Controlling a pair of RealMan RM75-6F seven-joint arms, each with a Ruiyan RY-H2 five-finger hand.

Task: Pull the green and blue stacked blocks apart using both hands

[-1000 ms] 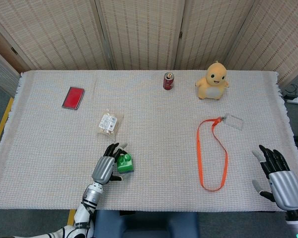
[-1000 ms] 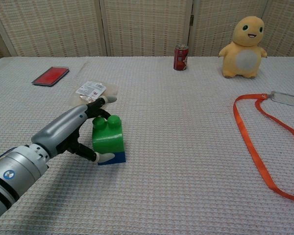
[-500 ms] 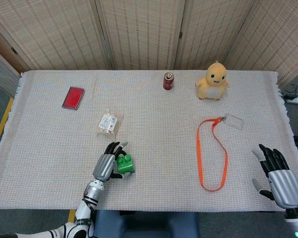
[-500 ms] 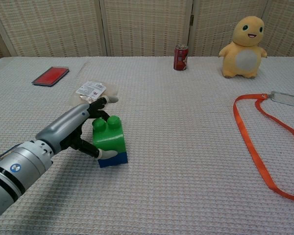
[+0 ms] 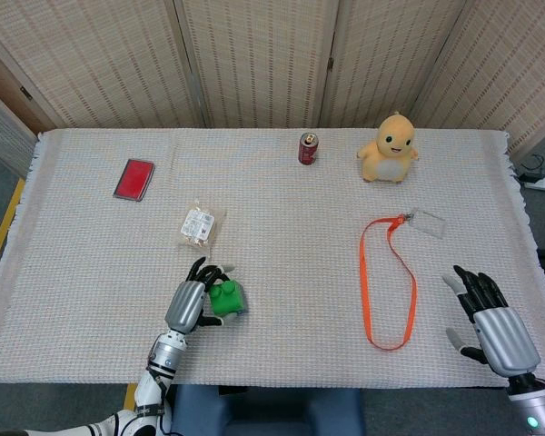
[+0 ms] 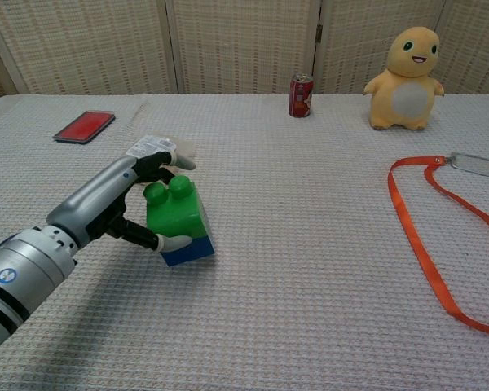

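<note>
stacked blocks [image 6: 178, 223] sit gripped inside left hand [image 6: 130, 208].

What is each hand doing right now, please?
Left hand: holding the green and blue stacked blocks.
Right hand: open, holding nothing.

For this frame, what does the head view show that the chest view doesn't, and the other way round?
Only the head view shows the right hand, open and empty at the table's right edge, and the whole orange lanyard loop. Only the chest view shows the blue block clearly under the green block, the pair tilted. Both show the left hand gripping the stack, the snack packet, red card, can and yellow plush.
</note>
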